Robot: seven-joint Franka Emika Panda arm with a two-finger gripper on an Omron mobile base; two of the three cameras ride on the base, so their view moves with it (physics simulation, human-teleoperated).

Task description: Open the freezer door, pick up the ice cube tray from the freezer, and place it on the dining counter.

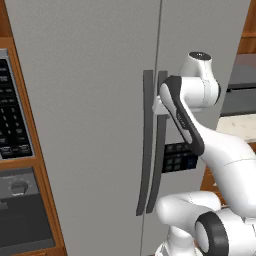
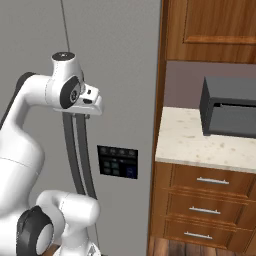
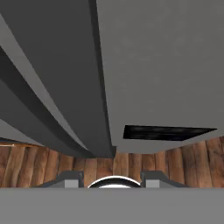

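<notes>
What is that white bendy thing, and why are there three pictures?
It is a robot arm in a pretend kitchen. Two pictures come from cameras behind it, one on each side. The third comes from a camera on its hand, looking down the closed freezer to the wooden floor. Its pincer is open in front of the two long dark handles; it is not gripping. To the right, a dark box sits on a speckled counter.

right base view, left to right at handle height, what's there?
Robot arm → gripper above the door handles → control panel → wood cabinet edge → beige counter → dark appliance.
</notes>
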